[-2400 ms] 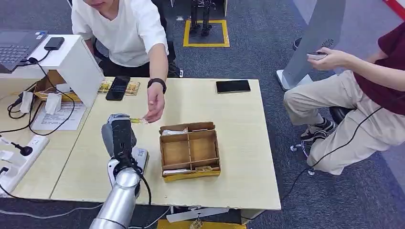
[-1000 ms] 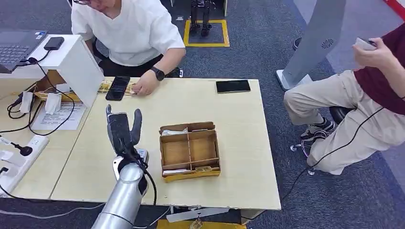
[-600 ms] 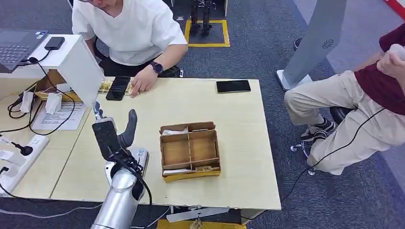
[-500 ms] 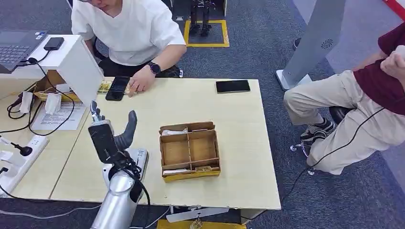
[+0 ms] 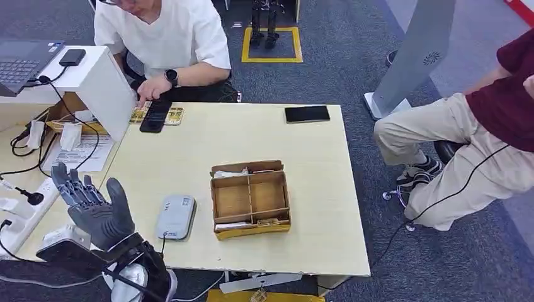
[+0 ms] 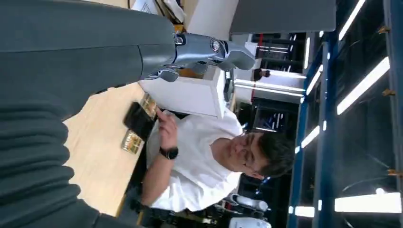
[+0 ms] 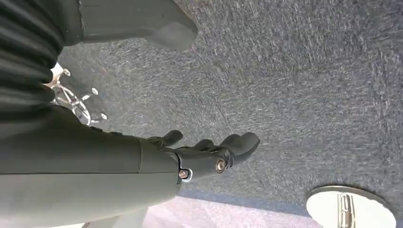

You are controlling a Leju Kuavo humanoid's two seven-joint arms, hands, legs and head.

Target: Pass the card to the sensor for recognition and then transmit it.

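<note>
Two robot hands, neither holding anything: nearest me, my left robot hand is raised at the near left corner of the table, palm up and fingers spread wide. A couple of seconds ago it stood raised over the grey sensor with what looked like a card in its grip, while the seated person in white reached toward it; it has since opened and pulled back and up. My right robot hand hangs over the carpet with fingers extended, holding nothing.

Just beyond the left robot hand the sensor lies bare on the table, beside the wooden divided box. Farther off, the person's hand rests at the table's far edge, by a black phone and some yellowish cards.

I judge the card has passed to the person, though I cannot pick it out for certain among those cards. Scan and handover look complete.
</note>
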